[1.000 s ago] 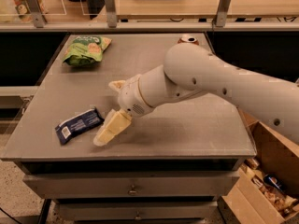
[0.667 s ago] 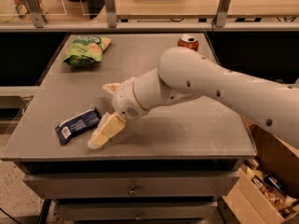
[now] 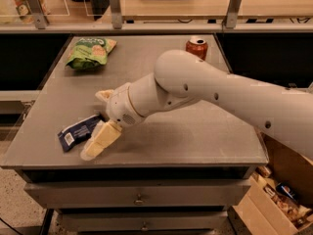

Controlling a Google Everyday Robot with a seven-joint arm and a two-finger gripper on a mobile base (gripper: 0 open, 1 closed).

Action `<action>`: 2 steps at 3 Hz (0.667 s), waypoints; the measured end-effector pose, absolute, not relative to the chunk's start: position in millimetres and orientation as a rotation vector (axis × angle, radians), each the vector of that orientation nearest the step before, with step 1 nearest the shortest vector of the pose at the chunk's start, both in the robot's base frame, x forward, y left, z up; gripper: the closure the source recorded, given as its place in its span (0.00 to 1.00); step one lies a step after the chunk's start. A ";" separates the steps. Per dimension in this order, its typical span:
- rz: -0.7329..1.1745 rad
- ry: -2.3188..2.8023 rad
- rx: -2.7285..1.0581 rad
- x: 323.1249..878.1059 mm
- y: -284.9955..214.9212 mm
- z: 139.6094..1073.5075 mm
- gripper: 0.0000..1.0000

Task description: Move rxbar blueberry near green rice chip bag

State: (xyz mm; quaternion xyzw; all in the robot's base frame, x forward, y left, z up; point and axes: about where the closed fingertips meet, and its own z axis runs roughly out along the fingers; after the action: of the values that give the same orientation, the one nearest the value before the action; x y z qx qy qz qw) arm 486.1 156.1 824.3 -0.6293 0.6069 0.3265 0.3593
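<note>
The gripper, fingers spread wide and not closed on anything, straddles the blue bar, hiding its right end; the green bag lies well apart.

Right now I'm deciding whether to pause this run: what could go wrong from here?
1. The bar lies flat near the table's front-left edge. The open tool, low at its right end, might shove it off rather than grip it.
2. The can stands close behind the arm; swinging toward the bag could tip it.
</note>
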 end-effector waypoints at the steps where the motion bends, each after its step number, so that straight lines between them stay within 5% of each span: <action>1: 0.860 1.573 -1.639 484.2 162.7 821.2 0.00; 2: 0.873 1.576 -1.658 482.8 166.6 818.6 0.18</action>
State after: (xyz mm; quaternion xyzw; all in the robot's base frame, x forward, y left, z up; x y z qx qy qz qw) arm 482.8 166.6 818.6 -0.6370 0.6055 0.3352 0.3395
